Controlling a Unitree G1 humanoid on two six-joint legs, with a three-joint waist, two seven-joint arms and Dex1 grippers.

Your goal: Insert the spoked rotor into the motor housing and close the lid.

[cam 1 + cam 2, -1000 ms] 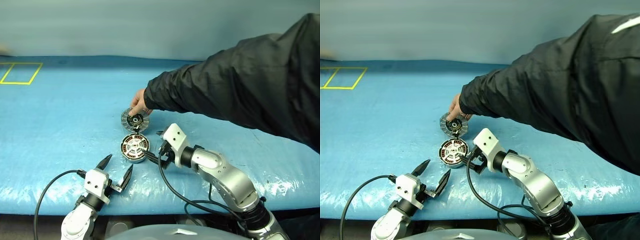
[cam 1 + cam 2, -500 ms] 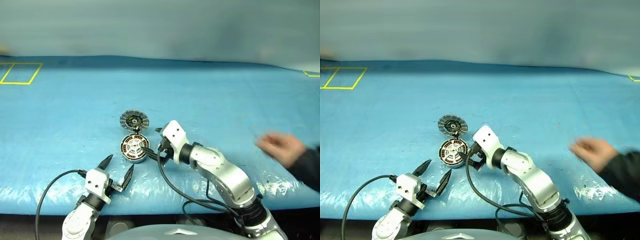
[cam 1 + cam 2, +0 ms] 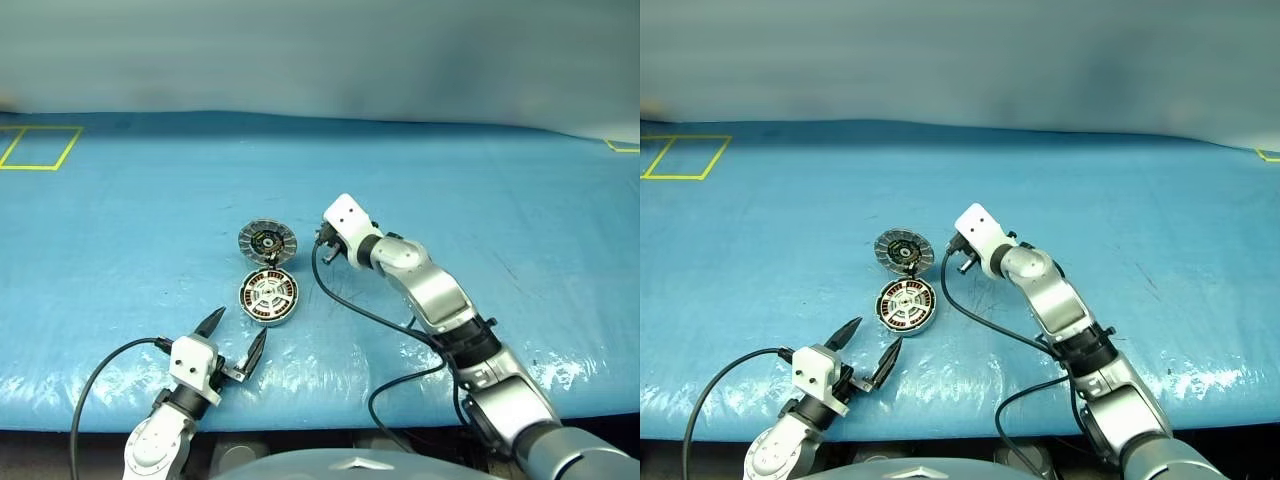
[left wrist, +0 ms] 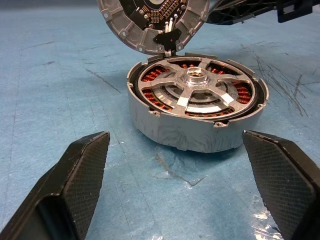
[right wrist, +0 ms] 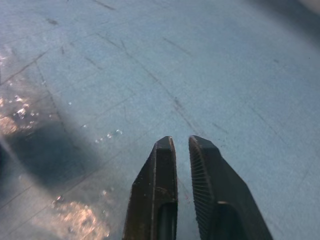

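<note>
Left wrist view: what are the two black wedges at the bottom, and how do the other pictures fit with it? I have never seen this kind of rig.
The wedges are the two fingers of the robot's left hand, seen by a camera on that wrist. They stand wide apart and hold nothing. Just ahead of them is the motor housing, a round metal cup with copper windings, and the spoked rotor sits inside it. The lid is hinged at the housing's far edge and is open.

The two eye views come from the robot's head and look down over both arms onto the blue sheet that covers the table. The right wrist view looks along the right hand. Its fingers are closed and empty, and they point at bare sheet beside the lid.
</note>
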